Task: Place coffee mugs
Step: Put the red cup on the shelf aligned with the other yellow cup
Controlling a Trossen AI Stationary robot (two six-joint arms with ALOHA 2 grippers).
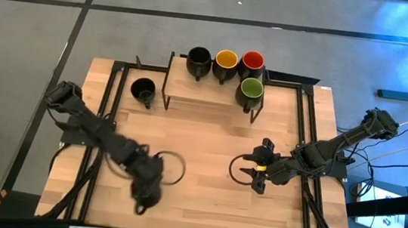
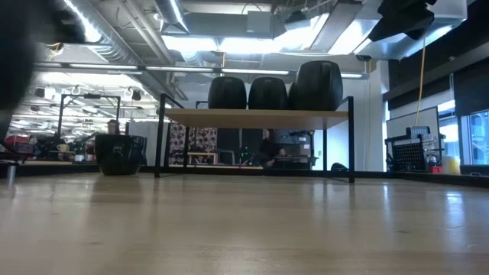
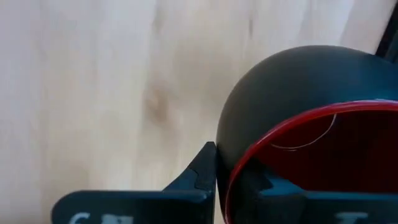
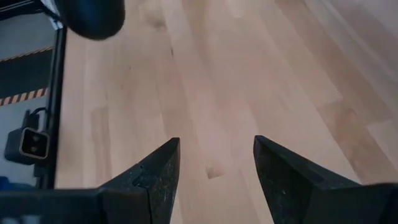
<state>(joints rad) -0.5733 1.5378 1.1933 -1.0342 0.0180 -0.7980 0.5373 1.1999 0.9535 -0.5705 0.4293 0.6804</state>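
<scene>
My left gripper (image 1: 143, 196) hangs over the table's near left part, shut on a mug (image 3: 292, 93) that is black outside and red inside; only the left wrist view shows its red inside. My right gripper (image 1: 248, 172) is open over bare wood right of the middle, its fingers (image 4: 216, 149) holding nothing. On the shelf (image 1: 199, 91) stand the black-inside mug (image 1: 198, 59), the yellow-orange mug (image 1: 226, 59), a red mug (image 1: 252, 61) and the green mug (image 1: 251, 88). Another black mug (image 1: 142, 91) stands on the table left of the shelf. My left gripper holds the red-inside mug by its wall at the rim (image 3: 244, 163), one finger (image 3: 205, 165) outside and the other (image 3: 264, 186) inside the hollow. The low view shows no mug standing on the near table, so it seems lifted clear.
The wooden shelf on black legs (image 2: 256, 118) stands at the table's far middle, with black frame rails (image 1: 119, 90) on either side. A cable loop (image 1: 172, 167) lies beside my left arm. Bare wood (image 1: 208, 145) lies between the two grippers.
</scene>
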